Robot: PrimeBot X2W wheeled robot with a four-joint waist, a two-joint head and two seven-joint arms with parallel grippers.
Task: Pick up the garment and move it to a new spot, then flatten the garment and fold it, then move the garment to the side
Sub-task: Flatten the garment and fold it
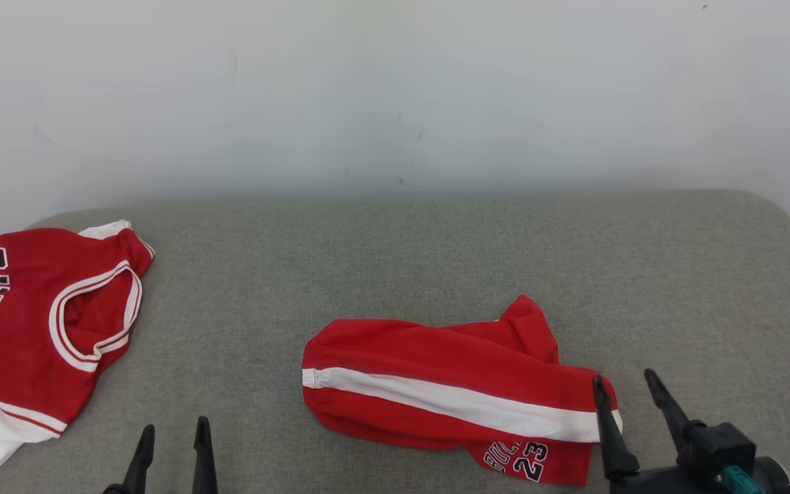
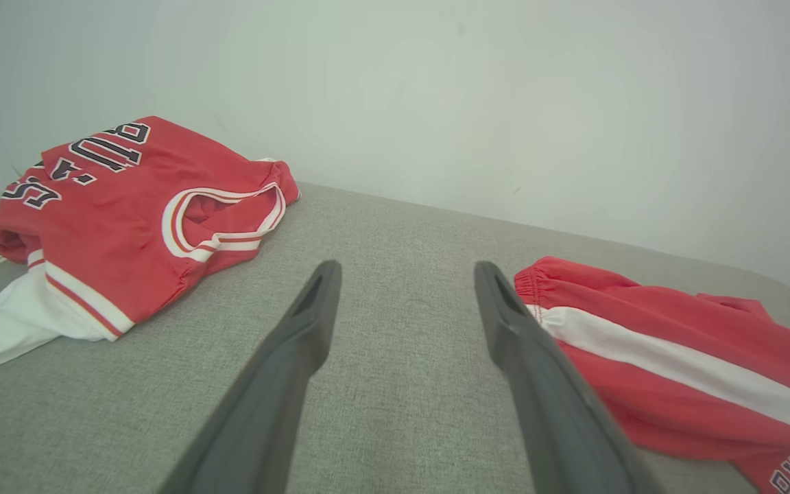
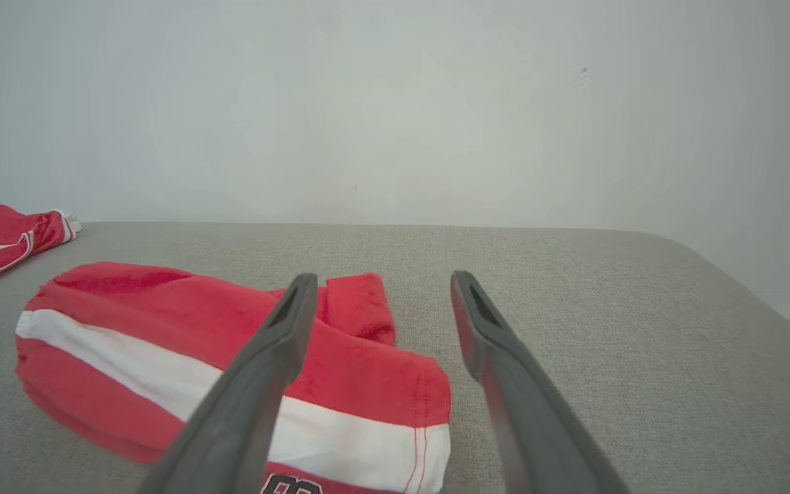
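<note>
head view: right jaws stand apart and empty, one finger over the hem end of the red shorts, the other over bare grey counter. left jaws are apart too, over bare counter between the shorts and a red jersey at the far left edge. the shorts lie mid-counter, bunched, one flap poking up behind. flattening looks like the step in hand: i'd take hem and waistband, one in each, and pull gently outward, staying low.

Head looks down; wrists low, forward; all share shorts.
</note>
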